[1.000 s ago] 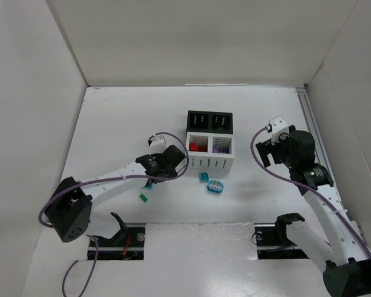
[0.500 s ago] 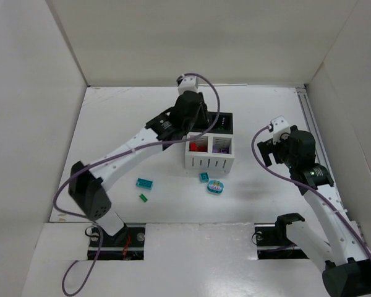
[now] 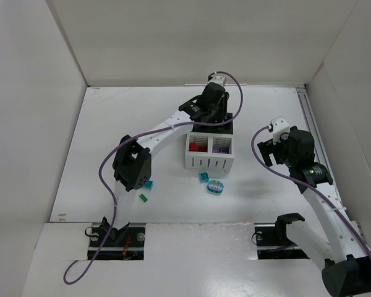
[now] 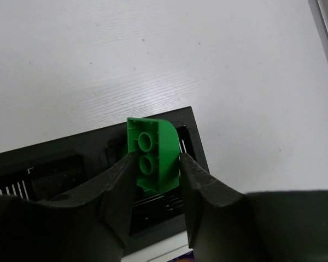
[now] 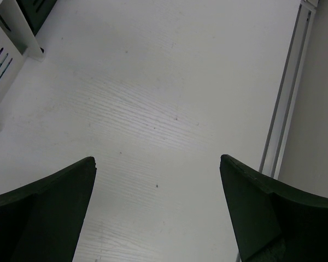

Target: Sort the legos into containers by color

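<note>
My left gripper (image 3: 219,119) is opening around a green brick (image 4: 153,158) above the right black bin (image 4: 195,143), studs facing the camera. The left black bin (image 4: 44,172) sits beside it. In front stand two white slotted bins, one with red bricks (image 3: 198,147) and one with purple ones (image 3: 221,147). On the table lie a teal brick (image 3: 148,184), a small green brick (image 3: 143,198), a small teal brick (image 3: 204,177) and an oval teal-and-purple piece (image 3: 215,186). My right gripper (image 3: 267,151) is open and empty over bare table (image 5: 158,164).
White walls enclose the table on three sides. A metal rail (image 5: 284,109) runs along the right edge. The left arm's elbow (image 3: 131,170) stands just above the teal brick. A corner of a white bin (image 5: 0,49) shows in the right wrist view.
The left arm swung from the front-left of the table back to the black bins, first over the left one, now over the right one. The right arm has not moved.
</note>
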Motion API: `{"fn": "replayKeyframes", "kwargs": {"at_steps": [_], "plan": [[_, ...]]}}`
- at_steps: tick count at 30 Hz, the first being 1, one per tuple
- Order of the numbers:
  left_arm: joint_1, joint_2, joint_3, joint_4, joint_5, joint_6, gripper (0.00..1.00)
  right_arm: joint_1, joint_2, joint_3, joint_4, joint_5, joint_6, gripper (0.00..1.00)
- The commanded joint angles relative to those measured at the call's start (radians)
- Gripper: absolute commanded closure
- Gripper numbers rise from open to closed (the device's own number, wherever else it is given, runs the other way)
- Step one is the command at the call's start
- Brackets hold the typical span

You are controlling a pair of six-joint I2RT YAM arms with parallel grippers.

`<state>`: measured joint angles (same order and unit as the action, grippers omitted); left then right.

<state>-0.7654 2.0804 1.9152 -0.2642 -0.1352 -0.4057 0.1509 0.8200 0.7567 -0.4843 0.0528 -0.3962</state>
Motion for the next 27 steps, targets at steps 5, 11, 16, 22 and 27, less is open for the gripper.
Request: {"fn": "replayKeyframes", "kwargs": {"at_steps": [5,11,16,22,27], "plan": [[0.009,-0.095,-0.037,-0.021,0.034,0.015,0.47,-0.005,-0.005,0.036,0.000,0.012,0.005,0.01],[0.009,-0.334,-0.266,-0.007,0.005,-0.036,0.30,-0.005,-0.024,0.027,0.000,-0.007,-0.004,0.01],[0.000,-0.667,-0.725,-0.075,-0.121,-0.249,0.06,-0.014,-0.033,0.009,0.019,-0.051,-0.013,0.01],[0.000,-0.934,-1.056,-0.305,-0.150,-0.674,0.00,-0.014,-0.033,0.000,0.050,-0.100,-0.023,0.01],[-0.011,-0.944,-1.162,-0.502,-0.138,-0.912,0.00,-0.014,-0.013,-0.020,0.059,-0.122,-0.023,0.01]]}}
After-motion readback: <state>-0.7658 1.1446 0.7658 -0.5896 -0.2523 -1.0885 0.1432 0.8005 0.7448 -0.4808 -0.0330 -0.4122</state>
